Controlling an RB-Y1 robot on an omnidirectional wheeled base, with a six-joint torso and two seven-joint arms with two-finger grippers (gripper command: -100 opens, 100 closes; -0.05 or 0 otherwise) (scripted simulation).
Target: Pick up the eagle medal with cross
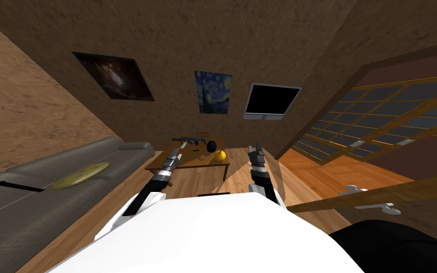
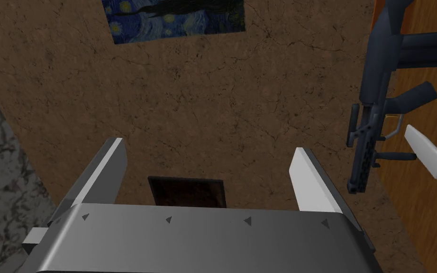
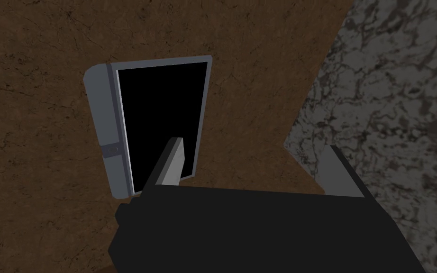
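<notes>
Step in hand: approach, no grasp yet.

Left gripper: fingers spread apart, nothing between them. It hangs over the near-left part of the low wooden table, pointing mostly at the wall beyond, with the dark rifle off to one side of it.

Right gripper: raised beside the table's right end, fingers likewise apart and empty.

On the table, besides the rifle: a black rounded object, a yellow fruit, and just beside the fruit a small pale item. I take that item for the eagle medal. It is too small to confirm any eagle or cross. It lies flat near the table's front edge, between my two grippers and well apart from both.

Next move, as I judge it: tilt the left hand down toward the tabletop and bring it across toward the fruit, so that the medal shows between the fingers. Risk: the fruit sits close and could get nudged.
</notes>
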